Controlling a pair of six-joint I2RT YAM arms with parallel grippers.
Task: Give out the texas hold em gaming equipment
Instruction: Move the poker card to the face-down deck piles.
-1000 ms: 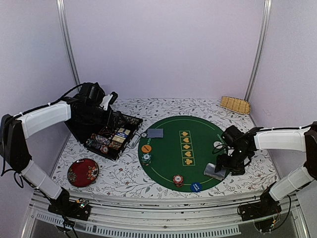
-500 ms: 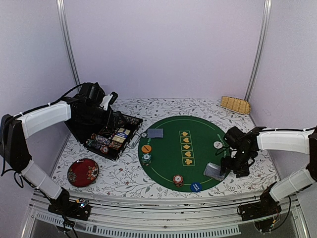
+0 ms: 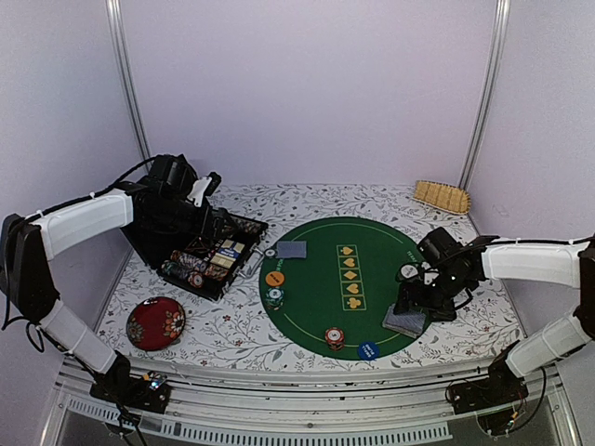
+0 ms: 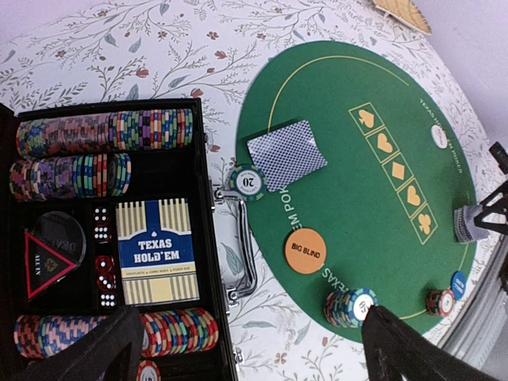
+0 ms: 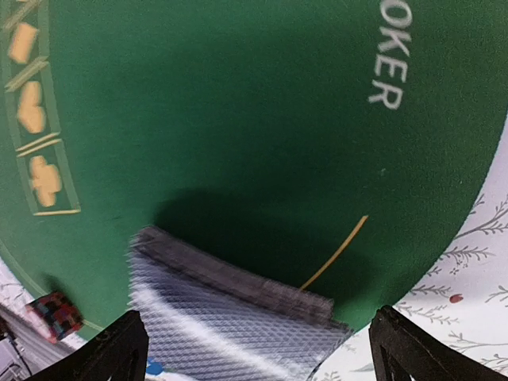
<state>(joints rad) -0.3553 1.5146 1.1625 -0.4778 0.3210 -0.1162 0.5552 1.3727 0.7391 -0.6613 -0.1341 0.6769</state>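
The left arm is stretching in from the left edge with its elbow raised, holding the left tool (image 3: 208,216) over an open black case (image 4: 171,178). In the wrist view its dark fingers (image 4: 119,349) are standing wide apart, gripping nothing. Rows of striped chips (image 4: 103,131) are lying on edge in the case beside a blue-and-cream card box (image 4: 157,252). Nearer the front, a glossy dark red floral dish (image 3: 156,322) is sitting on the leaf-printed worktop (image 3: 307,200).

A round green felt mat (image 3: 372,246) is covering the middle. Along its left rim, a few flat cards with blue patterned backs (image 4: 286,155) are lying just beside a single green chip (image 4: 248,182). In front of them are a smooth orange disc (image 4: 305,251) and a short green chip stack (image 4: 349,305). At the near rim a red chip stack (image 3: 335,337) is standing close to a blue disc (image 3: 368,350).

The right arm is bending in from the right, its forearm level and its wrist tipped down. The right tool (image 3: 410,301) is hovering just above a thick deck (image 3: 404,322) that is resting at the mat's right edge. Its fingers (image 5: 119,353) are spread to either side of the blurred deck, not pinching it. A white disc (image 3: 408,271) is lying just behind the tool, and a tan woven piece (image 3: 442,196) is sitting at the far right corner.
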